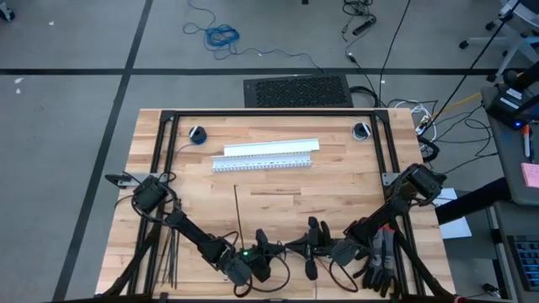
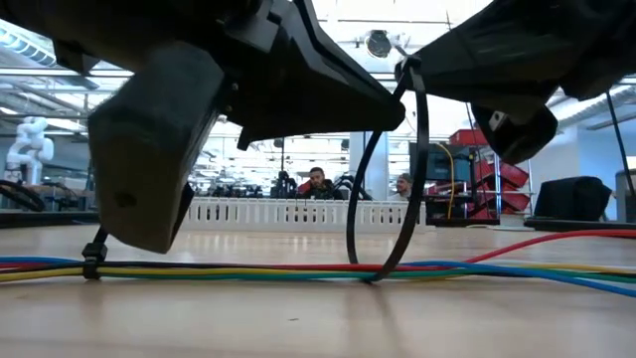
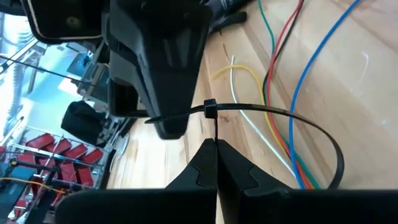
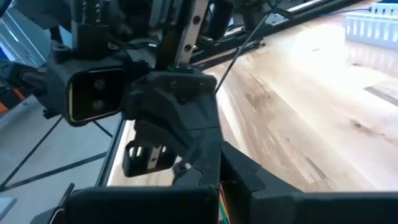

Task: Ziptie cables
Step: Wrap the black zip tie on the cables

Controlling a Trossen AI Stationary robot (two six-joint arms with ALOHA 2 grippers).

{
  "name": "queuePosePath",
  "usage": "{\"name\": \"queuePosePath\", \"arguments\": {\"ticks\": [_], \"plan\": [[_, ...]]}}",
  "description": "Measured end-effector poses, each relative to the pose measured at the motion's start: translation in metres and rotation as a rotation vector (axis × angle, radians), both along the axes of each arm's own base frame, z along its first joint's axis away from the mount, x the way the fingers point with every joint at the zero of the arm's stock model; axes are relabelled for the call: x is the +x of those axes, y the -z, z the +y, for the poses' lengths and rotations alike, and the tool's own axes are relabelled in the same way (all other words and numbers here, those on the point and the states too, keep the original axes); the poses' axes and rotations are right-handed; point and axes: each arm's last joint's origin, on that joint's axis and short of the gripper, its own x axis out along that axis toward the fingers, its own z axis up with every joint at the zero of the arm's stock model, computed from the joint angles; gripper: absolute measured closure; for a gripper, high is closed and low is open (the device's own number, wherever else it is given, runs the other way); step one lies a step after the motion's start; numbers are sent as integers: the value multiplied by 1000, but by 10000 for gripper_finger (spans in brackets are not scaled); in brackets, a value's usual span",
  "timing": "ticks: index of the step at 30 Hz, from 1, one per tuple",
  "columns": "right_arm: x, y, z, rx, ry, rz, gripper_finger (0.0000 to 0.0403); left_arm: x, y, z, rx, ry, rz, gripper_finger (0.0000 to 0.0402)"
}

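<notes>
Tightening looks to be the step in hand: at the table's (image 1: 253, 198) near edge, spare zipties (image 1: 171, 252) lie at far left beside the left arm, and a thin dark strip juts into the air by that arm. The left pincer (image 3: 216, 144) has its fingers pressed together on the strap of a ziptie (image 2: 412, 179) just below its small locking head. From there the strap arcs out in a wide loop and passes round the cables (image 2: 298, 268), which run flat along the table; an earlier tie (image 2: 93, 261) already cinches them farther left. The right pincer (image 4: 219, 167), close against the left one, appears closed, seemingly on the strap's tail. Next, the tail wants pulling through the head until the loop closes snug.
</notes>
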Motion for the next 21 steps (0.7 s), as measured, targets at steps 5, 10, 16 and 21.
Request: {"name": "queuePosePath", "arguments": {"ticks": [5, 10, 16, 21], "plan": [[-4, -10, 8, -32, -44, -82, 399, 0, 0, 0, -1, -1, -2, 402], [-11, -20, 17, -97, -89, -124, 360, 0, 0, 0, -3, -1, -4, 402], [-19, -19, 15, -186, 22, -48, 289, 0, 0, 0, -2, -3, -4, 402], [-13, -9, 6, -93, 23, 38, 245, 0, 0, 0, -2, -3, -4, 402]]}}
